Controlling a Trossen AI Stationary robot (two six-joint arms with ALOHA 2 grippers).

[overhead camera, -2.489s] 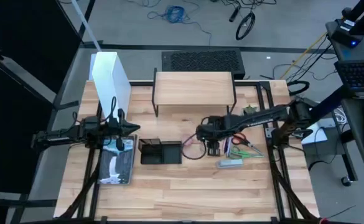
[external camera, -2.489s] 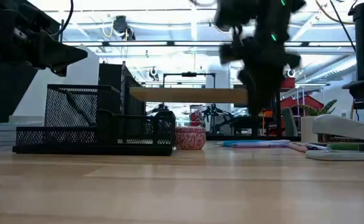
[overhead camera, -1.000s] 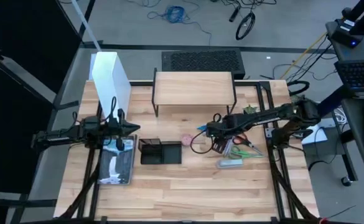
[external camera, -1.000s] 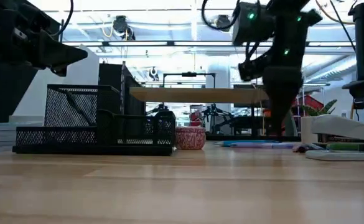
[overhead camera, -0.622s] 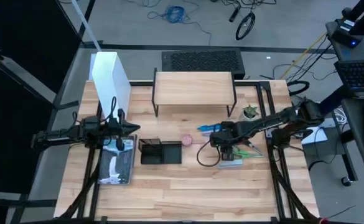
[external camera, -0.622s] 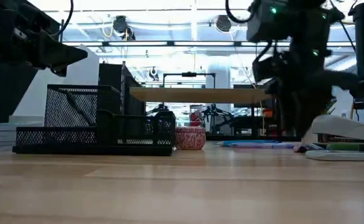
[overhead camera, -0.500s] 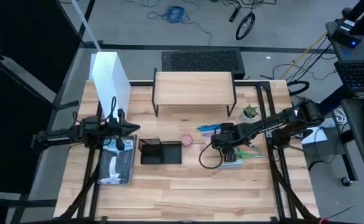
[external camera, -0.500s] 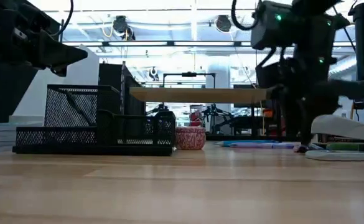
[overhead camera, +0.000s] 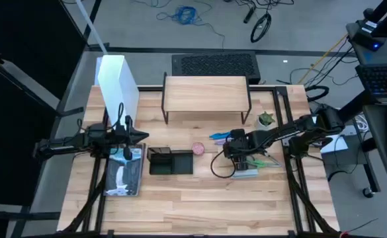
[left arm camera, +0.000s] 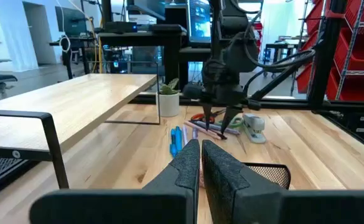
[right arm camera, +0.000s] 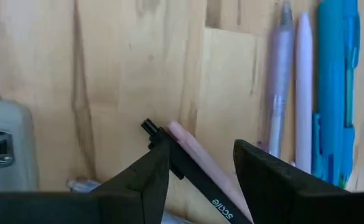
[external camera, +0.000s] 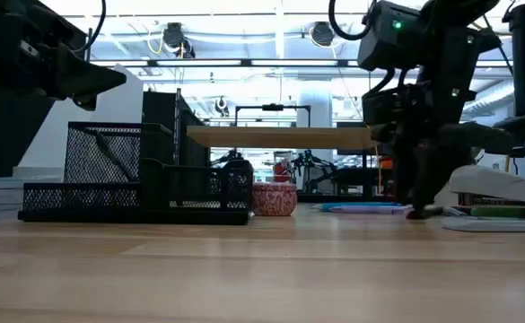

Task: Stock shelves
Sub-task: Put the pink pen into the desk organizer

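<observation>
While your right tool hangs low over the scatter of pens on the right half of the table, the shelves stand well apart from it, at the table's far edge near the middle, with the tool in front of them and a little to the right. Your right wrist view shows the two fingers spread, straddling a black pen that lies against a pink one; the tips sit on either side of the pens without clamping them. Just beside it lie a grey stapler and blue pens. Your left tool waits on the left side above a booklet, its fingers pressed together, with a white file box behind it and a black mesh organizer between the two tools.
</observation>
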